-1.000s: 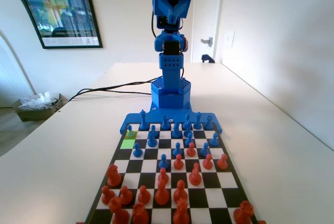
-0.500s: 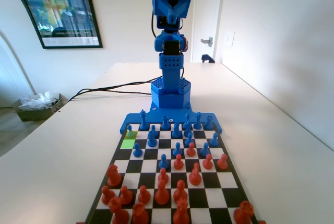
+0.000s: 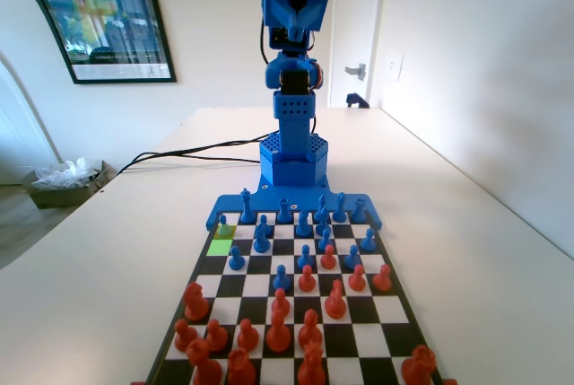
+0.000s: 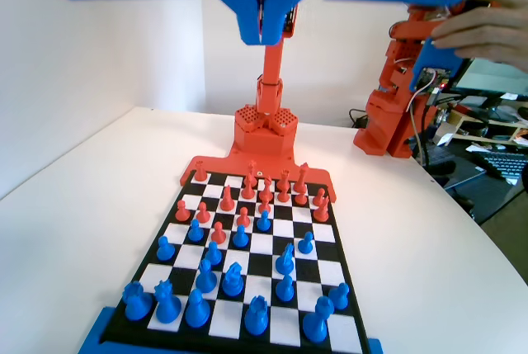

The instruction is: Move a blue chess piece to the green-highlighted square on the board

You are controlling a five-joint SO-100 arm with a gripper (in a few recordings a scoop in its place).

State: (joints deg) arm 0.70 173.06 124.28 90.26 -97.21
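Tool: the tool (image 4: 263,37) hung at the top of the wrist view, high above the board. Its two jaws were pressed tight together with just a thin line between them. Nothing was in them.

Blue arm: in the fixed view the blue arm (image 3: 292,89) stood up tall at the far end of the board, folded up over its base.

Board: the board (image 3: 208,275) lay flat on the white worktop (image 3: 466,241), just in front of the arm's base.

Green square: in the fixed view the green square (image 3: 220,246) was in the left-most row of squares, on the far half of the board. No piece stood on it.

Blue pawn: the blue pawn (image 3: 223,224) stood upright on the square just past the green one, on the arm's side. In the wrist view it was the small piece (image 4: 339,295) near the bottom right corner of the board.

Second blue pawn: the second blue pawn (image 3: 236,259) stood one square over and one square nearer the camera in the fixed view, corner to corner with the green square.

Red pieces: the red pieces (image 3: 278,333) filled the near end of the board in the fixed view. Some red ones stood mixed in with blue ones around the middle.
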